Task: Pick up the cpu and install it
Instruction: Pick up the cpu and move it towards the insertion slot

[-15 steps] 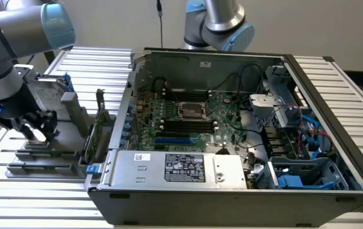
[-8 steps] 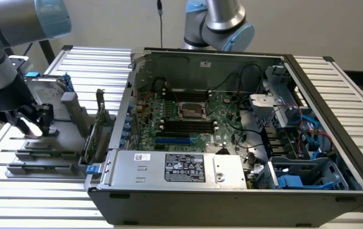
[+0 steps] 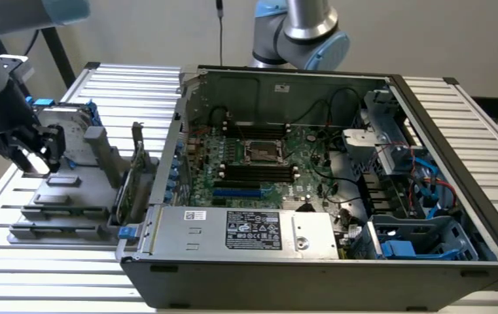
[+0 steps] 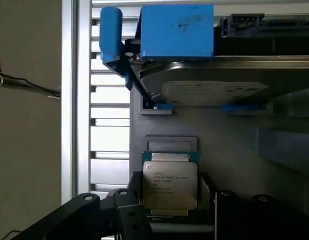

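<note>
Soft even light, bright bg, dim shadow inside pc case [image 3: 319, 281], mild sheen on cpu [image 4: 169, 182] top.

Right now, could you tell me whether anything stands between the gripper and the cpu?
Nothing visible does. The gripper holds the cpu, whose metal top is bare, above the grey tray. The blue-framed hard drive sits further along the tray, apart from it.

surface: slatted metal table [image 3: 484, 124] | on it: open computer case [image 3: 319, 281]; grey parts tray [image 3: 78, 196]
</note>
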You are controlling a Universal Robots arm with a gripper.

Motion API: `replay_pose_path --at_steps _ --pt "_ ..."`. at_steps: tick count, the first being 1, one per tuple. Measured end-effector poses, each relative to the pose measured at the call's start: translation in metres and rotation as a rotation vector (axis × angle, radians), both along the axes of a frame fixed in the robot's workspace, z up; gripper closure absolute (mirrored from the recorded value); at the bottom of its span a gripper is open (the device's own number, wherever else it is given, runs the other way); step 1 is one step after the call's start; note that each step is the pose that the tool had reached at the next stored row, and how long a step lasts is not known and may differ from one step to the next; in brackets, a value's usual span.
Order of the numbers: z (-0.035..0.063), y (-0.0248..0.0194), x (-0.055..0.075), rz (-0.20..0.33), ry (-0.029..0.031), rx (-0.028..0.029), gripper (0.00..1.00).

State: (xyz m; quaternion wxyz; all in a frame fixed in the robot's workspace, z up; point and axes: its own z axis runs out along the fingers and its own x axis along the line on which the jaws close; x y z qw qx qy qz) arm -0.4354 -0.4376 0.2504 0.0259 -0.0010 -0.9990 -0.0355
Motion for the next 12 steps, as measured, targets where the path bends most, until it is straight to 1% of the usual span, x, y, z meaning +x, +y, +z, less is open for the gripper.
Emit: replay_pose_path --at_steps 5,12 --pt "0.0225 0.0 0.004 0.002 -0.0001 0.0001 0.45" --pt "0.0543 0.0 0.021 0.008 0.0004 0.0006 0.45"
